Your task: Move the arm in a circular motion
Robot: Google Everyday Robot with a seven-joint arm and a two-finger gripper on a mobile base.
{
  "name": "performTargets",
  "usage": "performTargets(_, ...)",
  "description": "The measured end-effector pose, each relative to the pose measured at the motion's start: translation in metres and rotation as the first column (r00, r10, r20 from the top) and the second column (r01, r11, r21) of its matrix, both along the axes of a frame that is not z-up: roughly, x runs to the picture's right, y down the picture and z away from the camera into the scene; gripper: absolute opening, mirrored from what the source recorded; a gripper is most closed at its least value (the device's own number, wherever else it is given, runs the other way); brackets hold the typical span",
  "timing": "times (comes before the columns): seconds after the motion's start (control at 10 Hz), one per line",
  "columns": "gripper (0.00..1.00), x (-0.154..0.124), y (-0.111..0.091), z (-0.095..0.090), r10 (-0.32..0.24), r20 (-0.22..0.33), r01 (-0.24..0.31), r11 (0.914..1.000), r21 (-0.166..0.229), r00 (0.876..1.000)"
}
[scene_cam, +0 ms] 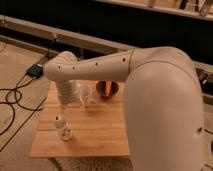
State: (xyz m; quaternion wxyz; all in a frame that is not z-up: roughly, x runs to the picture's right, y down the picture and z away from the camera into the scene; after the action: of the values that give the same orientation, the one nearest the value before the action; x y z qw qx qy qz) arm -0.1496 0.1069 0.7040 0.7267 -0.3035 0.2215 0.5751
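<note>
Gripper (pixel 68 104) half-hidden beneath the arm (pixel 150 85), grip impossible to tell; cup (pixel 85 94) just beside, bottle (pixel 63 128) near.

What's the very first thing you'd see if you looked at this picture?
The huge cream arm fills the right side and stretches left over a wooden table. Its gripper hangs down at the far left end, right beside a clear cup. A small bottle stands near the table's front left, and a reddish bowl sits at the back.
</note>
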Motion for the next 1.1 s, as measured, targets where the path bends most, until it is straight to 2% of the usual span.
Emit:
performTargets(0.3,0.65,0.025,0.002,-0.002,0.034,-0.038,-0.033,0.9994,0.006,0.999)
performTargets(0.6,0.65,0.076,-0.009,-0.001,0.098,-0.128,-0.094,0.995,0.034,0.987)
performTargets(0.8,0.65,0.12,-0.026,0.001,0.159,-0.202,-0.148,0.9865,0.071,0.966)
performTargets(1.1,0.65,0.161,-0.059,0.005,0.219,-0.254,-0.19,0.9727,0.133,0.942)
